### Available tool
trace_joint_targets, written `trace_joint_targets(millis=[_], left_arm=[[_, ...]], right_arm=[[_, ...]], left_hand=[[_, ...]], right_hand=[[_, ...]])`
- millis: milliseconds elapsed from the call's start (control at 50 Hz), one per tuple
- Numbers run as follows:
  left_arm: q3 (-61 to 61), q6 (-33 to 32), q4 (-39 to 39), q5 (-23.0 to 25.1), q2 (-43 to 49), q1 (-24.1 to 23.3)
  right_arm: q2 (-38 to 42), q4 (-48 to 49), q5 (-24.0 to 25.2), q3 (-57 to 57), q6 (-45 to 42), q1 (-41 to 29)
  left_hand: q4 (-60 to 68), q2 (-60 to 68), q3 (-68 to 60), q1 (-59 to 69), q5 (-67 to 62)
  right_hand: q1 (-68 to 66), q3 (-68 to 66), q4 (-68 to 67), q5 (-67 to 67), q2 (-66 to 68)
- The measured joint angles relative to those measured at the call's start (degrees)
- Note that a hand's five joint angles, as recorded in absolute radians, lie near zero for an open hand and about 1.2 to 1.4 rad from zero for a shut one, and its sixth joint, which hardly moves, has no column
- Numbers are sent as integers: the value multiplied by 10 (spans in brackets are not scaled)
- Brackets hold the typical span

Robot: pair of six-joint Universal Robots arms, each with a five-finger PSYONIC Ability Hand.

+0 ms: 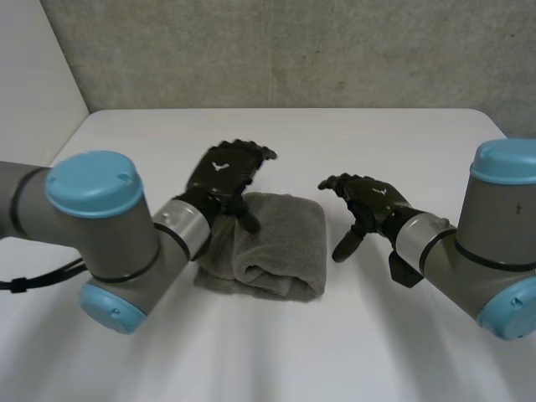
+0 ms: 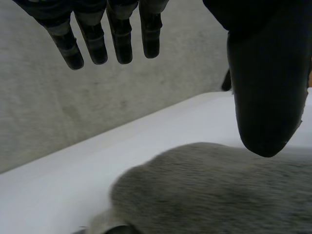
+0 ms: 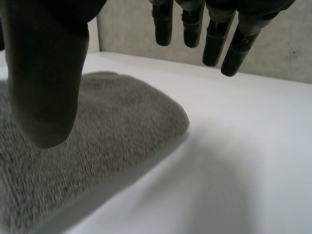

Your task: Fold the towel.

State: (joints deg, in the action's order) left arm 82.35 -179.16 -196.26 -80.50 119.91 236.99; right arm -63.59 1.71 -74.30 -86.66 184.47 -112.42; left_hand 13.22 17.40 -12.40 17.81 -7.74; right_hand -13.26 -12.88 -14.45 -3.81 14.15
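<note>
A grey towel lies folded into a thick rectangle in the middle of the white table. My left hand hovers over the towel's left edge, fingers straight and thumb pointing down toward the cloth, holding nothing. Under its palm in the left wrist view the towel lies flat, with the fingers spread above it. My right hand hangs just right of the towel, open and apart from it. Its thumb stands over the towel in the right wrist view, fingers relaxed above bare table.
A grey wall runs behind the table's far edge. Bare table surface surrounds the towel on every side, with wide room in front. Both arms reach in from the near corners.
</note>
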Motion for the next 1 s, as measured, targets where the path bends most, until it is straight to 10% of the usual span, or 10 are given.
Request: trace_joint_targets(millis=[400, 1000], left_arm=[[5, -9, 9, 0, 44, -22], [66, -84, 36, 4, 51, 120]], right_arm=[[181, 68, -23, 108, 60, -38], [227, 38, -55, 220, 95, -120]], left_hand=[[0, 0, 0, 0, 0], [0, 0, 0, 0, 2]], right_hand=[[0, 0, 0, 2, 0], [3, 0, 0, 2, 0]])
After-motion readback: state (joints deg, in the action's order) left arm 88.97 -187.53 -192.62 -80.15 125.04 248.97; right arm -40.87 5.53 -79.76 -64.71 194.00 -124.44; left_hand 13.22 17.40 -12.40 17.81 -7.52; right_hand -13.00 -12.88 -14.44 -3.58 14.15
